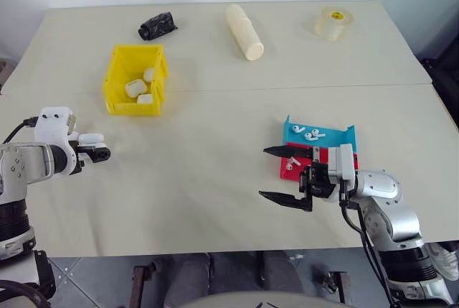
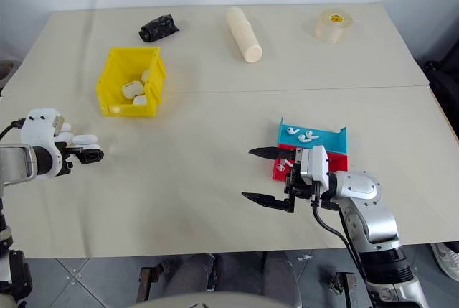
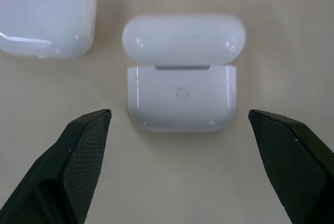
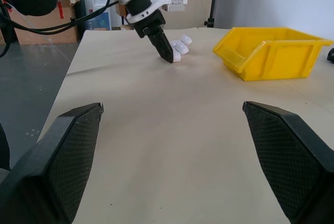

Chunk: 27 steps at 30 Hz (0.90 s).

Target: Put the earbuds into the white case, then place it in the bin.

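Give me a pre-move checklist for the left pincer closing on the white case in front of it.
1. Left pincer open: ok, both fingers stand apart.
2. White case between the fingers: ok, centred in the left wrist view, fingers either side and apart from it.
3. Case lid state: cannot tell whether fully shut; a seam shows under the lid.
4. Neighbouring case out of the closing path: ok, it lies off to one side.
5. Earbuds in the case: not ok, several lie in the teal tray.
6. Right pincer free: ok, open and holding nothing.

White case [image 3: 181,75] — lid open, on table [image 1: 215,179]
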Each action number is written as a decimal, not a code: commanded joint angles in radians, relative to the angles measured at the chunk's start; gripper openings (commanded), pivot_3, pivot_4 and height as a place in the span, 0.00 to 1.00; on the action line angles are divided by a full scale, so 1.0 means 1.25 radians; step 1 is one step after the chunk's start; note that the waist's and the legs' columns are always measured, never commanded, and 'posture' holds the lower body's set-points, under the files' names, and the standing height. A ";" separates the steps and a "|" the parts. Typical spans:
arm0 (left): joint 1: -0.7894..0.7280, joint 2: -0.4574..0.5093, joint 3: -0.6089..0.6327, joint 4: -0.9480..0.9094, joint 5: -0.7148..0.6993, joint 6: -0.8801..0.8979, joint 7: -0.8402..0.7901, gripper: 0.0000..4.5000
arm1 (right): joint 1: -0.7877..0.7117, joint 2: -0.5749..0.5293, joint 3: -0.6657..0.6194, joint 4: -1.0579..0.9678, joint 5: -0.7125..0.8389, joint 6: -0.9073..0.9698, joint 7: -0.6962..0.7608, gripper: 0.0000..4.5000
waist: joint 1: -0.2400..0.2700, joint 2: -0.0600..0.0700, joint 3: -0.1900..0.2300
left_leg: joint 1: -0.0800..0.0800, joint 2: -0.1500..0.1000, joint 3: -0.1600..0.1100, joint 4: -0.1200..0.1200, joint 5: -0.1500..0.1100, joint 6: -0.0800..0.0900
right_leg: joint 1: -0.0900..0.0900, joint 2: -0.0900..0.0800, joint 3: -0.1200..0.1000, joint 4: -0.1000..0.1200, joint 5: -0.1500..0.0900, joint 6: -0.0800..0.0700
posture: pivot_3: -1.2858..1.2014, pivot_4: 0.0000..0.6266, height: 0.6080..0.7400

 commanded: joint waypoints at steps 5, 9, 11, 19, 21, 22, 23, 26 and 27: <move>-0.058 0.012 -0.048 0.057 0.048 -0.028 -0.039 1.00 | 0.011 0.004 -0.010 -0.045 0.010 -0.008 -0.028 1.00 | 0.000 0.000 0.000 | 0.000 0.000 0.000 0.000 0.000 0.000 | 0.000 0.000 0.000 0.000 0.000 0.000 | 0.52 0.24 1.00; -0.077 0.014 -0.077 0.084 0.064 -0.038 -0.061 1.00 | 0.011 0.006 -0.008 -0.049 0.008 -0.012 -0.039 1.00 | 0.000 0.000 0.000 | 0.000 0.000 0.000 0.000 0.000 0.000 | 0.000 0.000 0.000 0.000 0.000 0.000 | 0.52 0.24 1.00; -0.080 0.017 -0.087 0.093 0.071 -0.042 -0.070 1.00 | 0.012 0.007 -0.007 -0.051 0.007 -0.014 -0.043 1.00 | 0.000 0.000 0.000 | 0.000 0.000 0.000 0.000 0.000 0.000 | 0.000 0.000 0.000 0.000 0.000 0.000 | 0.52 0.24 1.00; -0.036 0.057 -0.103 0.079 0.079 -0.005 -0.114 0.73 | 0.015 0.003 -0.013 -0.051 0.004 -0.023 -0.054 1.00 | -0.005 0.000 0.000 | 0.000 0.000 0.000 0.000 0.000 0.000 | 0.000 0.000 0.000 0.001 0.000 0.000 | 0.52 0.24 1.00; -0.032 0.048 -0.099 0.081 0.084 -0.009 -0.114 0.61 | 0.016 0.004 -0.011 -0.046 0.002 -0.026 -0.053 1.00 | -0.005 0.000 0.000 | 0.000 0.001 0.000 0.000 0.000 0.000 | 0.000 0.000 0.000 0.001 0.000 0.000 | 0.52 0.24 1.00; -0.032 0.041 -0.095 0.079 0.085 -0.010 -0.113 0.61 | 0.016 0.004 -0.011 -0.046 0.002 -0.027 -0.053 1.00 | -0.005 0.000 0.000 | 0.000 0.001 0.000 0.000 0.000 0.000 | 0.000 0.000 0.000 0.001 0.000 0.000 | 0.52 0.24 1.00; -0.028 0.036 -0.090 0.075 0.086 -0.019 -0.112 0.61 | 0.016 0.004 -0.011 -0.046 0.002 -0.027 -0.054 1.00 | -0.005 0.000 0.000 | 0.001 0.001 0.001 0.000 0.000 0.000 | 0.000 0.000 0.000 0.001 0.000 0.000 | 0.52 0.24 1.00; -0.002 0.016 -0.056 0.047 0.072 -0.070 -0.126 0.61 | 0.017 0.003 -0.012 -0.046 0.002 -0.025 -0.054 1.00 | -0.004 0.000 0.000 | 0.001 0.001 0.001 0.000 0.000 0.000 | 0.000 0.000 0.001 0.001 0.000 0.000 | 0.52 0.24 1.00; 0.017 0.013 -0.044 0.025 0.050 -0.101 -0.160 0.61 | 0.018 0.001 -0.013 -0.045 0.002 -0.025 -0.053 1.00 | -0.003 0.001 0.000 | 0.001 0.001 0.001 0.000 0.000 0.000 | 0.000 0.000 0.001 0.001 0.000 0.000 | 0.52 0.24 1.00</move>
